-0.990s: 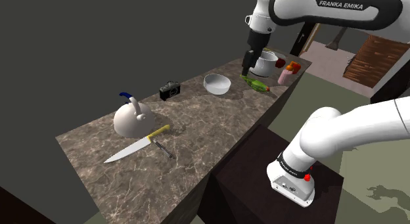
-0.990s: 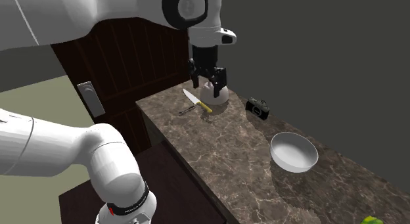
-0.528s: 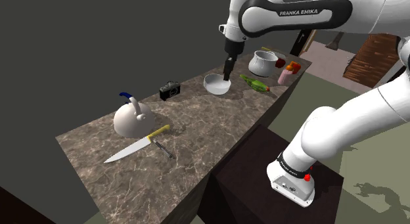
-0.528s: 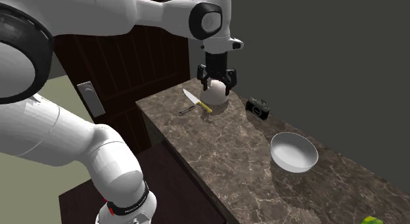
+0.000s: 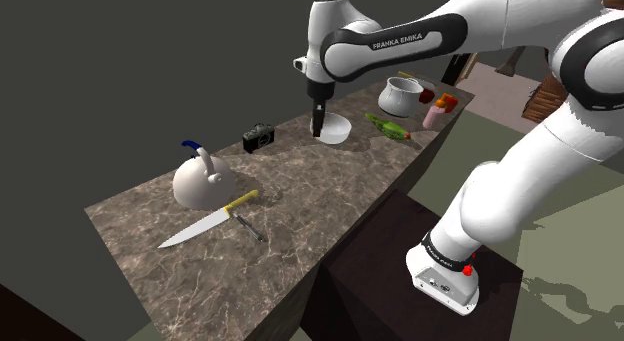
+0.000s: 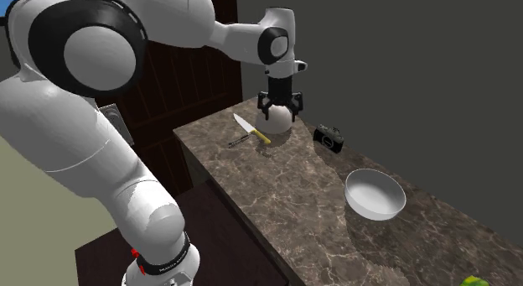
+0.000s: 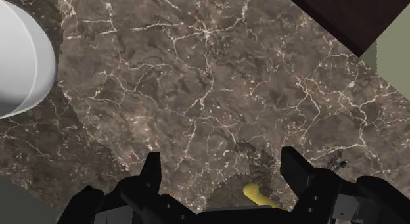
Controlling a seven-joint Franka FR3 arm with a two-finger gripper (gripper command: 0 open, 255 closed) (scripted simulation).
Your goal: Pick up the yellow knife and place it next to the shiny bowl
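Starting at the shoulder view's left end: the knife (image 5: 210, 221) lies flat on the counter (image 5: 300, 204). Its long steel-grey blade tapers to a point at 8 o'clock, and the stubby yellow handle is at 2 o'clock. A thin metal tool (image 5: 249, 227) lies just beside the handle, on the front-edge side. Close by, at 10 o'clock from the handle, sits a rounded white kettle (image 5: 203, 181) with a blue-tipped grip. The counter itself is brown marble with pale veins, a long slab with square edges.

Next comes a small boxy black camera (image 5: 258, 138) near the back edge, then a big bare stretch of marble. The pincer (image 5: 318, 132) hangs above that stretch, at 9 o'clock of the bowl (image 5: 335, 129), which is smooth, round and plain white rather than shiny. Its fingers are spread wide with nothing in them.

The second exterior view shows that spread best, with the pincer lined up in front of the kettle, which you wouldn't guess from the shoulder view. The wrist view adds the yellow handle tip peeking out between the fingers. It also shows the bowl's curved side well apart from the handle, with veined marble between.

Past the bowl, around 2 to 3 o'clock, a green bottle (image 5: 388, 127) lying down, a white pot (image 5: 400, 95) and a pink cup (image 5: 433, 116) crowd the far end. The dark boxy stand (image 5: 390, 249) sits just beside the front edge.
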